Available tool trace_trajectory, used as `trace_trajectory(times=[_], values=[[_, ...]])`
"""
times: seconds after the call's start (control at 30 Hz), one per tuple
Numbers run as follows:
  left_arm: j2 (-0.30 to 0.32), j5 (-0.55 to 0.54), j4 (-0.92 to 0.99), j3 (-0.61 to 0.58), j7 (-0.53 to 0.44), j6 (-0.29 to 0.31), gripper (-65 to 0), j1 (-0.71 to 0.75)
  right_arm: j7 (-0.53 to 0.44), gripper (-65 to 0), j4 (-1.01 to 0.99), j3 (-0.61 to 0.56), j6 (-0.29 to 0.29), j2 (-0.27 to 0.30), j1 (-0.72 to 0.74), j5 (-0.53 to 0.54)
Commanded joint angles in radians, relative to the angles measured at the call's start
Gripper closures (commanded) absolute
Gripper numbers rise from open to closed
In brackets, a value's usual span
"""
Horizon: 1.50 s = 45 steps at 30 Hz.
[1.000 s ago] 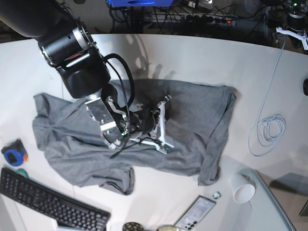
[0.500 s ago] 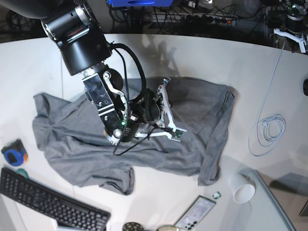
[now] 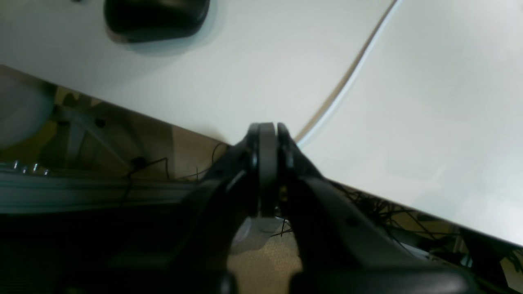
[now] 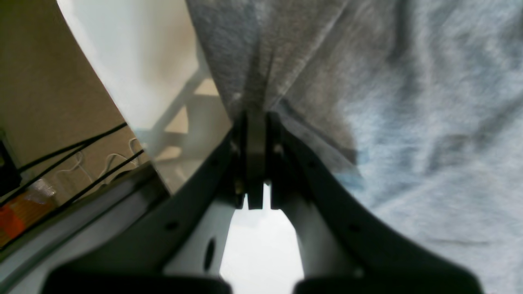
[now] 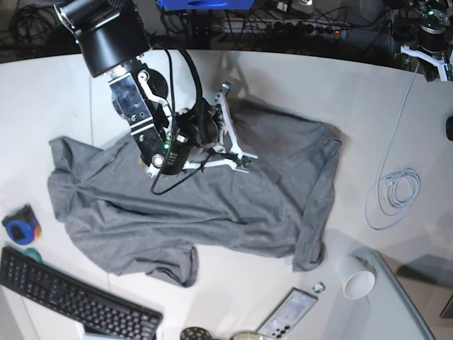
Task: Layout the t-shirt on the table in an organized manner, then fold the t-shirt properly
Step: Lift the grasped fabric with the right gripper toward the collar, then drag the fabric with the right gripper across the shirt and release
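The heather-grey t-shirt (image 5: 212, 205) lies spread and wrinkled across the white table (image 5: 318, 85). Its right edge is folded over along one side. My right gripper (image 5: 243, 160) hangs over the shirt's far middle part. In the right wrist view this right gripper (image 4: 255, 118) is shut on a pinched ridge of the t-shirt (image 4: 408, 102), which rises from the fingertips. My left gripper (image 3: 267, 130) is shut with nothing in it, off the shirt and over the table's edge beside the pale cable. In the base view the left gripper (image 5: 427, 54) sits at the far right corner.
A black keyboard (image 5: 71, 301) lies at the front left with a blue object (image 5: 20, 225) beside it. A white cup (image 5: 357, 280), a phone (image 5: 287, 312) and a coiled pale cable (image 5: 393, 191) lie right of the shirt. A black mouse (image 3: 155, 16) rests near the left gripper.
The right arm has moved toward the table's far side, still shut on the shirt. The fabric's far middle edge has been dragged that way with it.
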State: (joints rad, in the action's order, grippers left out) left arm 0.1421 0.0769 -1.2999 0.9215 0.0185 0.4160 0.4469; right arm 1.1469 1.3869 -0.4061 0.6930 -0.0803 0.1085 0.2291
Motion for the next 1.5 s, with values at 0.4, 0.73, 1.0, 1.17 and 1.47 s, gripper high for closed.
trace_trajectory(times=[0.4, 0.73, 1.0, 1.17, 1.47], values=[[0.017, -0.013, -0.019, 0.008, -0.019, -0.009, 0.0, 0.007, -0.058, -3.3, -0.091, -0.081, 0.005, 0.029, -0.091, 0.014], [0.017, -0.013, -0.020, 0.015, -0.019, -0.009, 0.0, 0.008, 0.000, -29.9, 0.167, -0.080, 0.005, 0.064, -0.097, 0.013], [0.017, -0.015, -0.068, 0.015, -0.019, -0.009, 0.0, 0.011, -0.103, -30.0, 0.052, -0.073, 0.005, 0.026, 0.092, 0.010], [0.017, -0.015, -0.082, 0.015, -0.019, -0.009, 0.0, 0.013, -0.268, -30.0, -0.255, -0.075, 0.005, -0.017, 0.205, 0.010], [0.017, -0.015, -0.070, 0.015, -0.019, -0.009, 0.0, 0.019, -0.442, -29.9, -0.568, -0.075, 0.005, -0.045, 0.308, 0.011]])
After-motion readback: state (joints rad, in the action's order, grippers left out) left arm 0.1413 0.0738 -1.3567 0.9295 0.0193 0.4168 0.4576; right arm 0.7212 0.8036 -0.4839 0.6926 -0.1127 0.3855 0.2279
